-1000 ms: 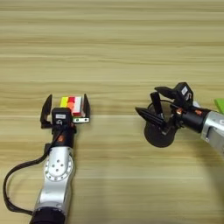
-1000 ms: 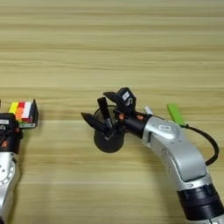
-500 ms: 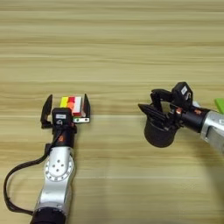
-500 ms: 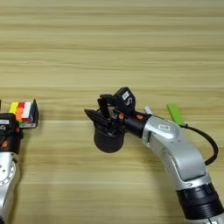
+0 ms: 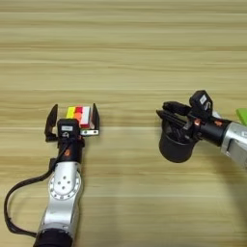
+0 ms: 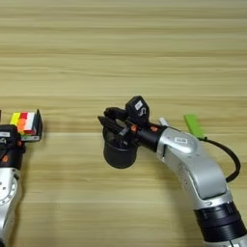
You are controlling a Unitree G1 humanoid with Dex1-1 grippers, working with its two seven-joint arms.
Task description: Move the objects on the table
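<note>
1. Starting left: our left gripper point(image 5: 71, 121) sits spread wide around the puzzle cube point(image 5: 80, 116), at 9 o'clock on the table point(image 5: 123, 58); nudging it could knock the cube away.
2. Our right gripper point(image 6: 112, 126) is at the pen cup point(image 6: 119, 150), toward 3 o'clock; can't tell if it's clamped, so the cup might tip.

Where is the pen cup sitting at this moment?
The pen cup stands on the table right of centre, under the right gripper; the puzzle cube sits far to its left, between the left gripper's open fingers.

It looks like a robot test bench: a wooden table point(image 5: 125, 43) and two metal arms show.
</note>
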